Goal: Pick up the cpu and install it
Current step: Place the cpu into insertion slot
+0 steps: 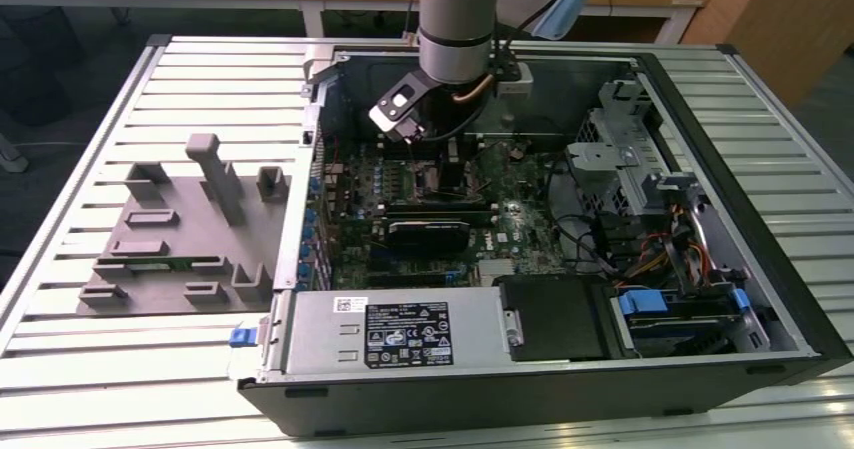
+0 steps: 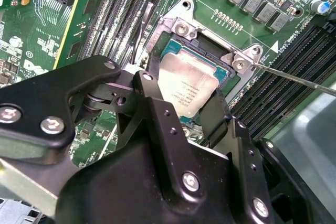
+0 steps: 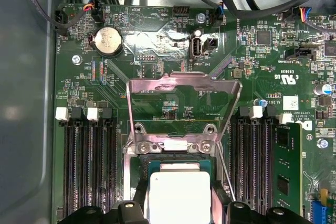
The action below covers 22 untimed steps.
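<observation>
Second wrist view: claw [image 2: 184,103] clasps cpu [image 2: 186,82] edges at open socket [image 2: 178,27].

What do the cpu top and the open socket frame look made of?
The cpu: pale silver metal top, matte, with a soft even sheen; the thin green rim looks like circuit board. The socket frame: bare stamped sheet metal, likely steel, with brighter glare and bent edges. The exact alloys can't be told.

Second wrist view: the gripper [image 2: 178,98] covers the near edges of the cpu [image 2: 186,85]; I cannot tell whether the two touch. First wrist view: the picture edge cuts off the cpu's near side. Its print is too small to read.
</observation>
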Motion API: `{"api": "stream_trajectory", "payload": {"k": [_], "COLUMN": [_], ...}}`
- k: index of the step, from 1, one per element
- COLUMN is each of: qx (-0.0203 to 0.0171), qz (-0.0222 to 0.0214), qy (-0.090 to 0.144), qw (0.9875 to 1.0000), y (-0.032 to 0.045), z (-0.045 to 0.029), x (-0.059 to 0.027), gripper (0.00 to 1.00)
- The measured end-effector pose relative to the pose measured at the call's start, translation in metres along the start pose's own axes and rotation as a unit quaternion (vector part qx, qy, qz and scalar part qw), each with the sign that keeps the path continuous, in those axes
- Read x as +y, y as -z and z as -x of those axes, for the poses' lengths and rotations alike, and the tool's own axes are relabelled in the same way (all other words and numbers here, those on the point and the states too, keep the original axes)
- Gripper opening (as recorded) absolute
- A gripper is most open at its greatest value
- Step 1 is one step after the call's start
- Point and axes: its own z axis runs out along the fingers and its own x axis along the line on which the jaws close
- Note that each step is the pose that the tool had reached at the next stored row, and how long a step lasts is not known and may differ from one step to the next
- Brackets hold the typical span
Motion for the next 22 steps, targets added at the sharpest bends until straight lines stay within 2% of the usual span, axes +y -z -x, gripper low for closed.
{"api": "stream_trajectory", "payload": {"k": [4, 5, 22], "qx": [0.0008, 0.0006, 0.0000], "qz": [0.0005, 0.0004, 0.0002], "qy": [0.000, 0.000, -0.002], "qw": [1.0000, 1.0000, 1.0000], "y": [-0.0005, -0.0005, 0.0024], "z": [-0.0003, -0.0003, 0.0001], "x": [0.0002, 0.0002, -0.0002], "gripper": [0.55, 0.61, 0.61]}}
